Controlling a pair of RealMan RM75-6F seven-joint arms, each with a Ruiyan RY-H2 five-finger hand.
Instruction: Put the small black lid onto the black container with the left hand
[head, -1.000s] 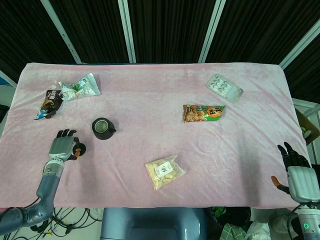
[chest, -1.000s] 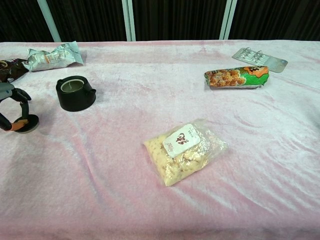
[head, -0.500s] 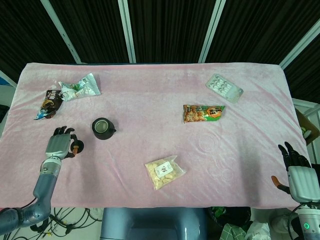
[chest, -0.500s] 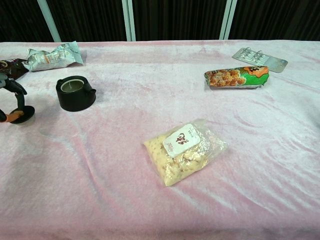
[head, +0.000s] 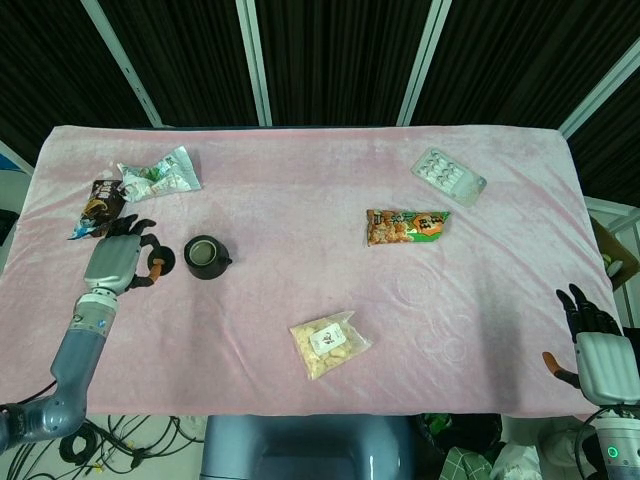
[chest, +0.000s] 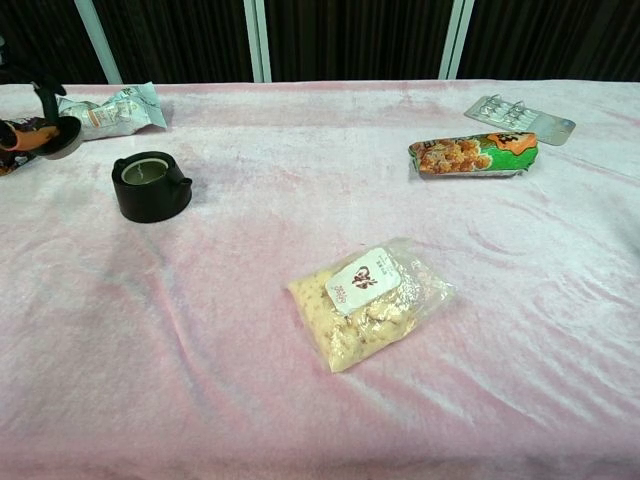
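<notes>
Lifted off the pink cloth and carried toward the black container (head: 205, 257), the small black lid (chest: 57, 137) now hangs just left of it, pinched by the left hand (head: 113, 262), other fingers loosely curled. Risk: so light a pinch may tilt the lid, landing it askew on the rim or snagging the side handle. Well to the right, the right hand (head: 600, 350) idles off the table, fingers apart, holding nothing.

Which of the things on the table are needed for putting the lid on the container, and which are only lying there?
Needed for the job:
small black lid, held in the left hand
black container, open, no lid on it

Only lying there:
silver-green packet
dark snack bag
orange-green snack bag
blister pack
clear bag with a white label
</notes>
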